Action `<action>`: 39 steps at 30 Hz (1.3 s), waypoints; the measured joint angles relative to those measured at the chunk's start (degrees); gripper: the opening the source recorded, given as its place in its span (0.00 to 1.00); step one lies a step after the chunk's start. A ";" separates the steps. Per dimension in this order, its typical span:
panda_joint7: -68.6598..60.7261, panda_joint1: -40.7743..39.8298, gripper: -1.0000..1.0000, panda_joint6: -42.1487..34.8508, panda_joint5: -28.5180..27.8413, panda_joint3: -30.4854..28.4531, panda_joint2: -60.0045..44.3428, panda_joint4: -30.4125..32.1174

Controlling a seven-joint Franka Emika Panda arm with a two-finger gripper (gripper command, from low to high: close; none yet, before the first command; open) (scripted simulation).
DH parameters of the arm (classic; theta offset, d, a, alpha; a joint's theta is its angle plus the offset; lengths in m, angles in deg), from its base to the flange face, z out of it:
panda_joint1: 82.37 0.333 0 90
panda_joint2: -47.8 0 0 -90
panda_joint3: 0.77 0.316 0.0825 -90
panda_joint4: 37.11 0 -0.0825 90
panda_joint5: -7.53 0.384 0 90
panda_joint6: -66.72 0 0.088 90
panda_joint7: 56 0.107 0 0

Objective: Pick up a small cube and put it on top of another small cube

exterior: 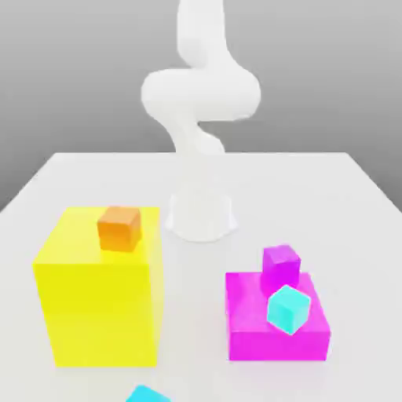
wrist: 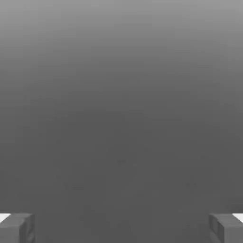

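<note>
With the white arm (exterior: 200, 94) rearing over the table (exterior: 314, 180) and its gripper (wrist: 121, 228) standing wide apart on nothing, the task is sitting unstarted, the small cube (exterior: 148, 394) lying by the table's near edge below the yellow block (exterior: 98, 298).

Exterior view: raised, faces arm (exterior: 200, 102) across table (exterior: 314, 188). Hand view: between jaws, faces grey backdrop.

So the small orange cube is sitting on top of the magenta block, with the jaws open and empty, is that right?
Not quite. The small orange cube sits on top of the big yellow block, not the magenta block, as the exterior view shows. The rest holds: in the hand view the gripper has its jaws open with nothing between them.
</note>
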 joint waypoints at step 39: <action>-76.44 6.14 0.00 22.70 17.10 -11.97 -71.42 -4.73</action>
